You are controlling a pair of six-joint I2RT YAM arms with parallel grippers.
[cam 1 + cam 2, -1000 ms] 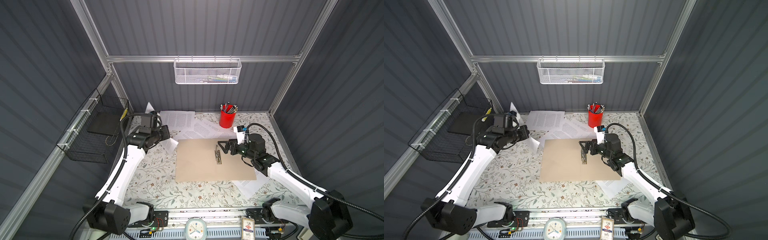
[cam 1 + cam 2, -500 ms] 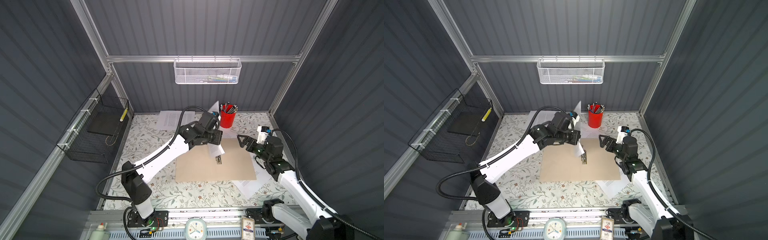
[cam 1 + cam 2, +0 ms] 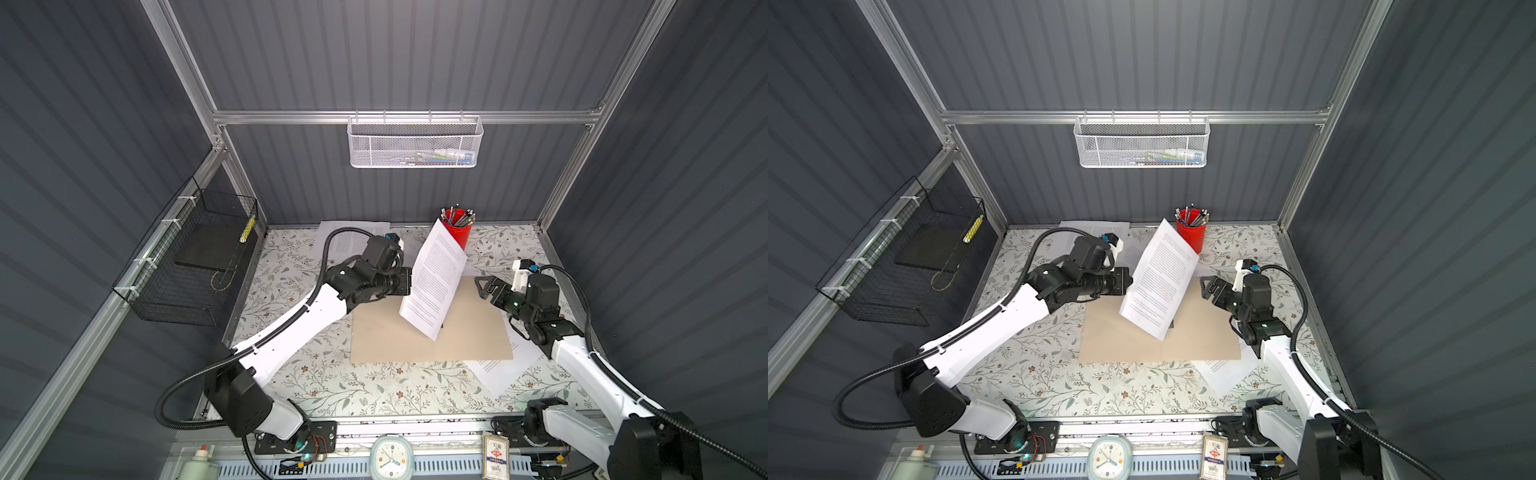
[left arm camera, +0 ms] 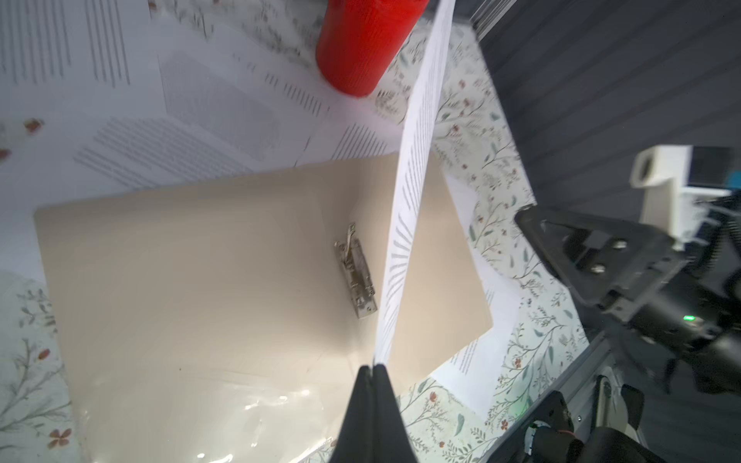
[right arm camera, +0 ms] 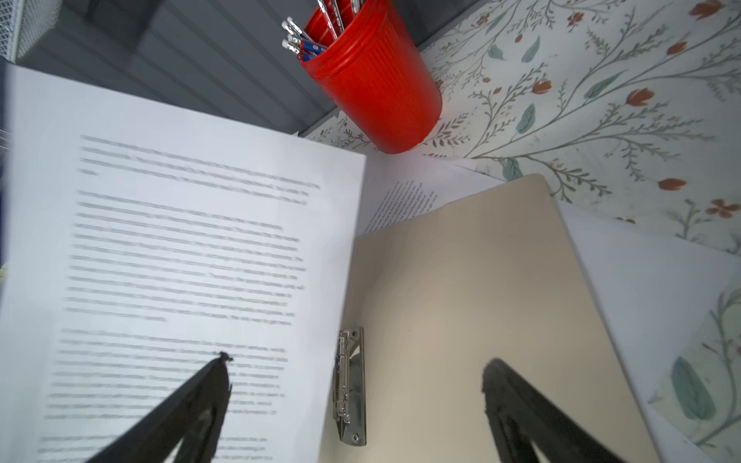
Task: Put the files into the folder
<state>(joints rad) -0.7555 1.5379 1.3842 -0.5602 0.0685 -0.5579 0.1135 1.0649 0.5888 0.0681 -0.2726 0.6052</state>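
- Carrying one of the files to the folder looks like the step in hand: the left gripper (image 4: 373, 366) is pinched tight on the edge of a printed sheet (image 3: 434, 282), which stands nearly upright in the air
- Beneath it the folder (image 3: 390, 340) lies open and flat, and its metal clip (image 4: 357, 276) is bare; the sheet's low corner hangs over the card beside that clip, touching or not I cannot tell
- The right gripper (image 3: 483, 287) hovers near the folder's right side, its jaws spread wide and holding nothing
- The next move probably calls for tipping the sheet flat onto the card with its edge by the clip; thin paper may curl or slide, so the free gripper could steady it
- More files wait: loose sheets (image 3: 353, 237) at the back left, another sheet (image 3: 498, 370) partly under the folder's right front corner
- The floral tabletop (image 3: 374, 386) carries a red pen cup (image 3: 457, 235) at the back; a black wire basket (image 3: 195, 266) hangs on the left wall and a white mesh basket (image 3: 415, 143) on the rear rail, with dark ribbed panels all round
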